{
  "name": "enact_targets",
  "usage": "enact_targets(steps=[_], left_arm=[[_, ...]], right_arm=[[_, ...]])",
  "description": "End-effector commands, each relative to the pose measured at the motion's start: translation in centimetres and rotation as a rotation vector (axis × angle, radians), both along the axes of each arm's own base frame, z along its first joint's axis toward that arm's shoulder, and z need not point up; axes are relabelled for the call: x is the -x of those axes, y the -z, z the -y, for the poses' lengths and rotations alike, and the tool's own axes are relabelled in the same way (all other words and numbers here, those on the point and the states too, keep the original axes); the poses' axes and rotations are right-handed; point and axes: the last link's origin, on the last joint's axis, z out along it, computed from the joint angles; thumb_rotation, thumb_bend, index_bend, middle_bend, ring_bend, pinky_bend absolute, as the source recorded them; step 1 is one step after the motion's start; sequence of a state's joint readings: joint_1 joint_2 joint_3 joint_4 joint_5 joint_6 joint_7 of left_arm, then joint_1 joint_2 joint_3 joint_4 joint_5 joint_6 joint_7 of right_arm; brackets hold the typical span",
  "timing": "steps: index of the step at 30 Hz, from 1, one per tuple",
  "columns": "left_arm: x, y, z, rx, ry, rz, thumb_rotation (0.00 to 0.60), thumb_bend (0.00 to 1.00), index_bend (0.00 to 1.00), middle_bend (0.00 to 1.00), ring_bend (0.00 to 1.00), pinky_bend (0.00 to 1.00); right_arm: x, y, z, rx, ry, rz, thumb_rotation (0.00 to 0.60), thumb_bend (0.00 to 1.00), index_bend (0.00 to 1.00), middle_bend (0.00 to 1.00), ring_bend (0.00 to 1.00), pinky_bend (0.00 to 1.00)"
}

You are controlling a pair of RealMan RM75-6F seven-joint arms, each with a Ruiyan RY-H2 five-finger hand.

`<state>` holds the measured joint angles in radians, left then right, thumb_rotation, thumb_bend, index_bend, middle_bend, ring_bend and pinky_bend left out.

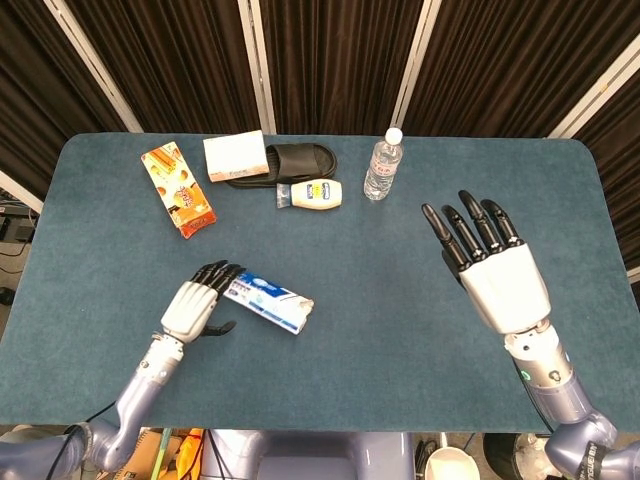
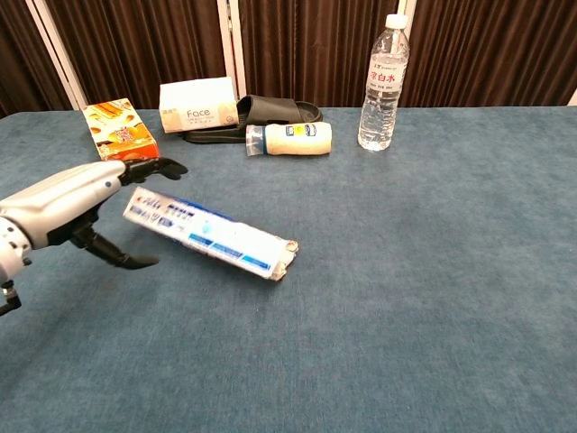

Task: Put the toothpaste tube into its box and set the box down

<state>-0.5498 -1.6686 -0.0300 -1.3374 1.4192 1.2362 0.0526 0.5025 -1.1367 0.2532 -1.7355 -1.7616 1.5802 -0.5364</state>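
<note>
— Where did the toothpaste box (image 1: 268, 303) (image 2: 209, 234) lie?
— Flat on the desk (image 1: 400, 320), near its front left part. Its long axis ran diagonally, with the open end toward the front right and the other end beside the left hand (image 1: 195, 304) (image 2: 68, 203).
— And the fingers?
— The left fingers (image 1: 213, 275) were spread beside the box, holding nothing. The right hand (image 1: 490, 270) was raised with its fingers spread too.

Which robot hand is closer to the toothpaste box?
Left. The left hand is right beside the toothpaste box, fingers open at its end. The right hand is raised, spread wide, far across the table.
</note>
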Motion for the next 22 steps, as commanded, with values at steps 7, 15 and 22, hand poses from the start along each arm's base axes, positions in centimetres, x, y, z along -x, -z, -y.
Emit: enact_targets(steps=[7,15,22], left_arm=[[1.7,-5.6,1.7,-0.06,-0.063,-0.013,0.6,0.22,0.1,0.09,0.07,0.09],[4.9,-11.6,4.9,-0.141,-0.064,-0.047,0.6,0.22,0.09,0.08,0.07,0.07],[6.9,-15.0,8.2,-0.186,-0.036,-0.107,0.6,0.21,0.04,0.01,0.01,0.01]], right_arm=[[4.3,0.7,-2.9,-0.084,0.163,0.013,0.6,0.34,0.0,0.34,0.19,0.32],[9.7,1.0,-6.6,-0.174,0.366,0.04,0.6,0.34,0.0,0.27,0.13,0.25],[13.5,1.2,-10.0,-0.246,0.55,0.045,0.6,0.34,0.0,0.08,0.0,0.1]])
